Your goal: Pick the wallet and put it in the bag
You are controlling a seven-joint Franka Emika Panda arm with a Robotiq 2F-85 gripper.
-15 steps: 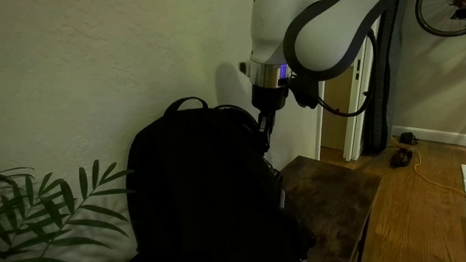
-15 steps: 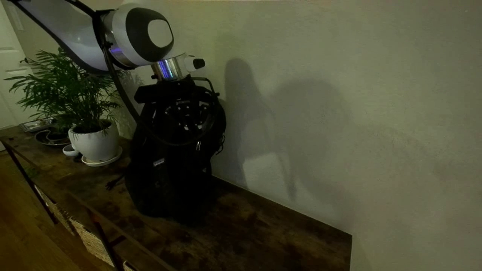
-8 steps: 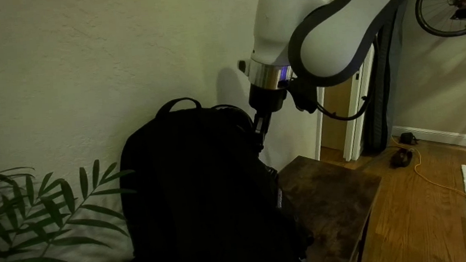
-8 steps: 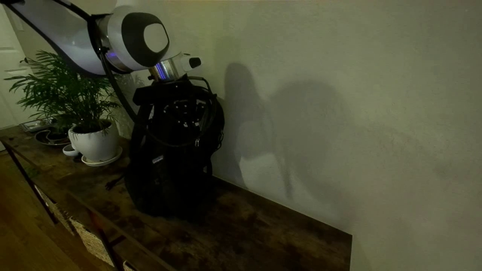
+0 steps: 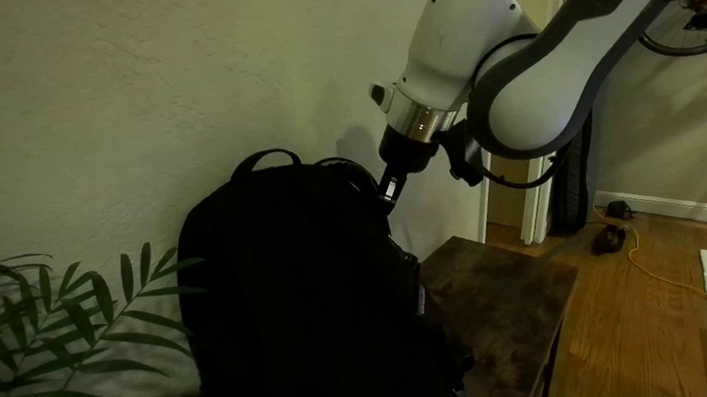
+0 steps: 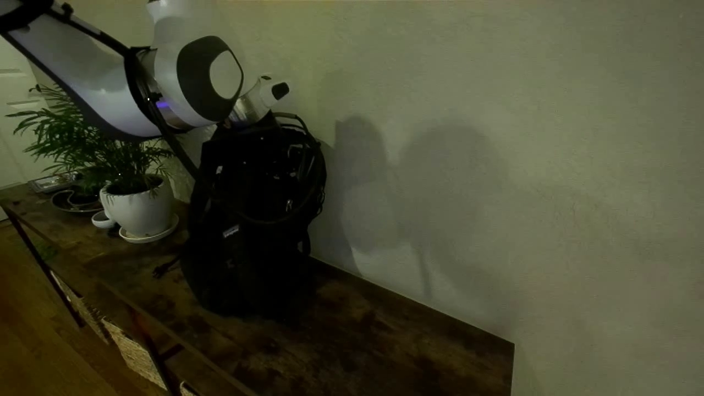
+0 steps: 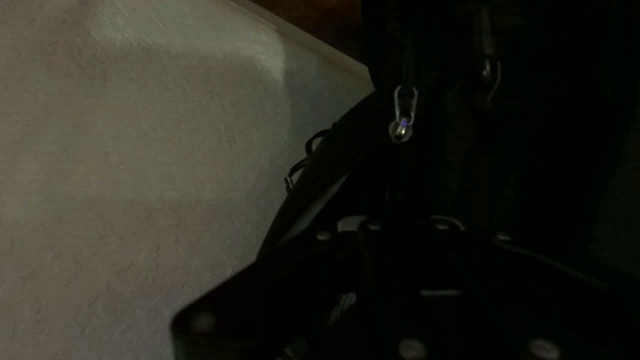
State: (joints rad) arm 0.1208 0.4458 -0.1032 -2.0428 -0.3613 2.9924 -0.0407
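Observation:
The bag is a black backpack (image 5: pixel 299 305) that stands upright against the wall; it also shows in an exterior view (image 6: pixel 247 264) and in the wrist view (image 7: pixel 450 100). My gripper (image 5: pixel 387 203) is tilted and points down at the upper side of the bag, its tips at the bag's edge. In the wrist view the black gripper (image 7: pixel 395 200) merges with the dark bag, so whether its fingers are apart or together is unclear. Metal zipper pulls (image 7: pixel 401 117) hang just beyond it. No wallet shows; it is hidden or out of view.
The bag stands on a brown wooden table (image 6: pixel 385 330). A plant in a white pot (image 6: pixel 140 206) stands beside it, and its leaves (image 5: pixel 107 303) reach near the bag. The wall (image 6: pixel 522 165) is close behind. A small white bowl (image 6: pixel 103 220) sits by the pot.
My gripper has moved slightly up and towards the bag, and the wrist has tilted over. The arm's elbow side has dropped. The bag's top has shifted slightly away from the gripper.

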